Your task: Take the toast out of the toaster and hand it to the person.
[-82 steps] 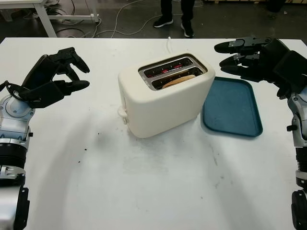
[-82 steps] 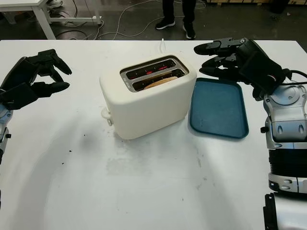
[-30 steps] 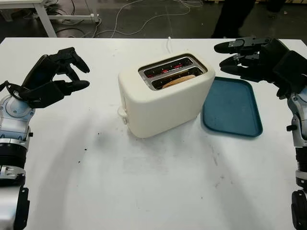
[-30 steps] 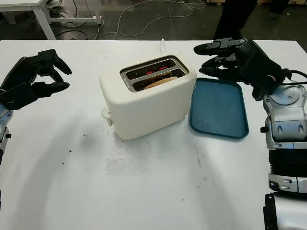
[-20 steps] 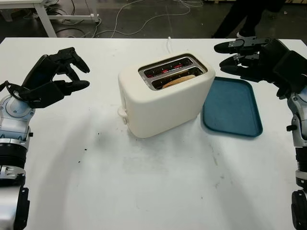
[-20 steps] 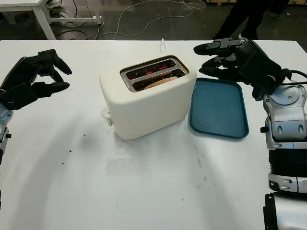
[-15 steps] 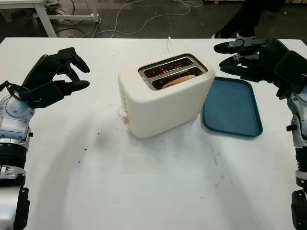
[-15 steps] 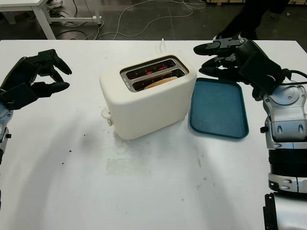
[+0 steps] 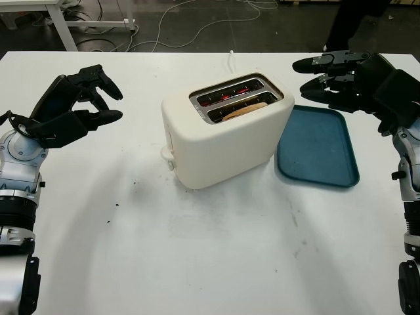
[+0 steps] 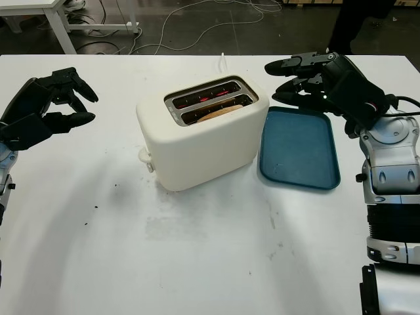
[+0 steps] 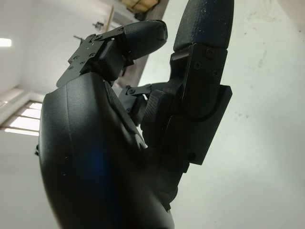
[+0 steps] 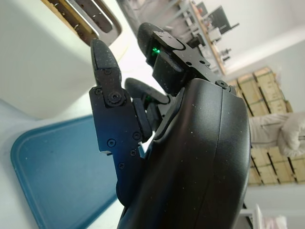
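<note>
I count one cream two-slot toaster (image 9: 226, 131) on the white surface (image 9: 216, 256), with one slice of toast (image 9: 245, 109) in its nearer slot. One blue tray (image 9: 317, 147) lies just beside it. I have two black robot hands up: the left hand (image 9: 69, 108) and the right hand (image 9: 348, 82). One person's legs (image 9: 354, 23) show beyond the far edge.

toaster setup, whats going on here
Nothing is being handled yet. A cream toaster stands mid-table with one slice of toast in its nearer slot, and a blue tray lies just to its right. The left hand is up over the table's left side, fingers curled. The right hand hovers open above the tray's far end. A person's leg shows beyond the table's far edge.
</note>
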Robot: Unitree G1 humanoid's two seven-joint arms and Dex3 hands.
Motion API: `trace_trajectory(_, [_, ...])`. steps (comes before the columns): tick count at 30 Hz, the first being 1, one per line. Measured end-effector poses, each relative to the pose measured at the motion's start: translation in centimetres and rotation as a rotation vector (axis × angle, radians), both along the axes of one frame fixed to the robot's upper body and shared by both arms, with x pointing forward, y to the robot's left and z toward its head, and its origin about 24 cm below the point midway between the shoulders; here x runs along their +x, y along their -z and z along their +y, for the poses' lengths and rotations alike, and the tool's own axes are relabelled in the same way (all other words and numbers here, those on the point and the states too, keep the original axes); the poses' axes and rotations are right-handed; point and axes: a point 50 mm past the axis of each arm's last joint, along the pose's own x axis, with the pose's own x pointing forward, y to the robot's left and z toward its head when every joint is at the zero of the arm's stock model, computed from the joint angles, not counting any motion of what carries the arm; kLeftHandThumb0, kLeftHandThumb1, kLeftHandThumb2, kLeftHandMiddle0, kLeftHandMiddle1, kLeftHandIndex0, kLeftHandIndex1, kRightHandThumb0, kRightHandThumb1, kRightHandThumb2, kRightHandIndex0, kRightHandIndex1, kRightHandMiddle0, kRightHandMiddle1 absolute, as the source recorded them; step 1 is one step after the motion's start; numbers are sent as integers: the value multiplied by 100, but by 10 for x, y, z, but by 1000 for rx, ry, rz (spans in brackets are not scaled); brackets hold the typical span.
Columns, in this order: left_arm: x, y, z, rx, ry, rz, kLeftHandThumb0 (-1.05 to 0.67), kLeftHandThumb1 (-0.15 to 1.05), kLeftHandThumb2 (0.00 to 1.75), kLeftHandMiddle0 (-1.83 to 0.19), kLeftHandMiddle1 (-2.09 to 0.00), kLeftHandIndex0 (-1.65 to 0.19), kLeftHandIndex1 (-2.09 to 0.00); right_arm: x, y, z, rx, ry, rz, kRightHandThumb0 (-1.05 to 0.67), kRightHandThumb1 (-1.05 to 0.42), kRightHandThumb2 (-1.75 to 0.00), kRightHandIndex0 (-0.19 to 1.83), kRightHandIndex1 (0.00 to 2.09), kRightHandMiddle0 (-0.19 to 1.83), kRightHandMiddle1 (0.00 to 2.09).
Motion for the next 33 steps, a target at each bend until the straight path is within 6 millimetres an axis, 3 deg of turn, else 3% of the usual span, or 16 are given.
trace_trajectory(33, [0,0,0,0,0,0,-105,92,27,-61,-140,-41,-142,0,0,0,0,-1,0,-39,-88,0,47,87,78,1])
